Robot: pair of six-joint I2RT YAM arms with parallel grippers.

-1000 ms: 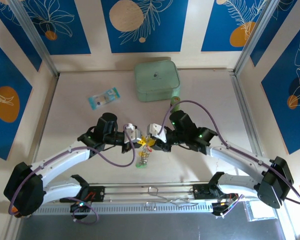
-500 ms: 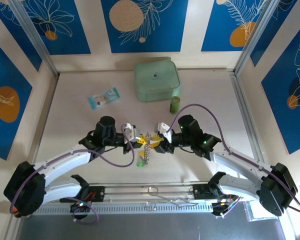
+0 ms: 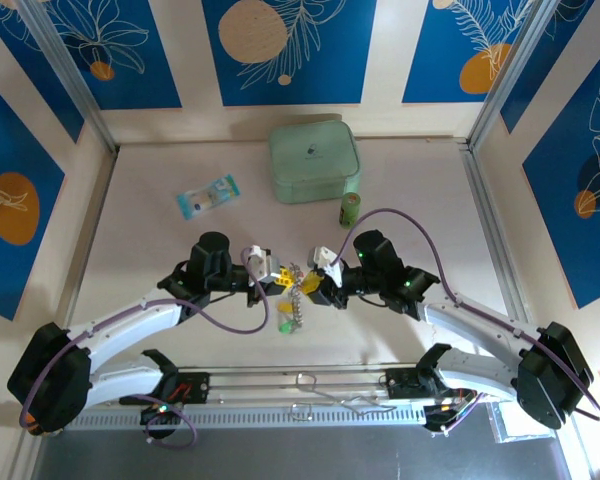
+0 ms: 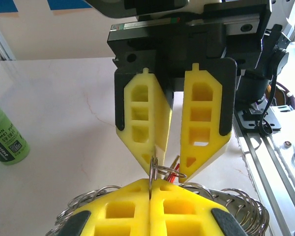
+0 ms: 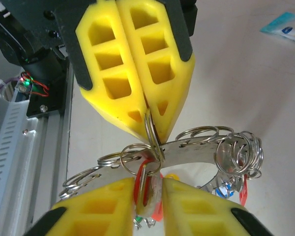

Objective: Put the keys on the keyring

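Change since a second ago: right arm has drawn back toward its own side, uncovering the green bottle [image 3: 351,208]. Both tips, then almost meeting, now stand slightly apart, with the keyring [image 5: 187,146] hanging between them.
Left end effector [image 4: 151,183]: fully closed, pinching a thin split ring [image 5: 150,129] edge-on at the very tips.
Right end effector [image 5: 148,183]: narrow, pads against both sides of the red key [image 5: 148,191] at its head.
Keyring position: strung between the two tips and just under them. Its loaded arc curves off to one side with more loops bunched there.
Other keys: they dangle below toward the counter [image 3: 160,240]; I cannot tell whether they touch it.
Key relative to ring: key head touches the pinched split ring, directly beneath my left tips.
Step in hand (judgement): working the red key along the split ring's coil.
Doing it well: I hold the left tips still as the anchor. I turn the key around the wire rather than pull it, grip it low on the head so its hole stays free, and move in small arcs.
Risk: neighbouring loops may snag the key.
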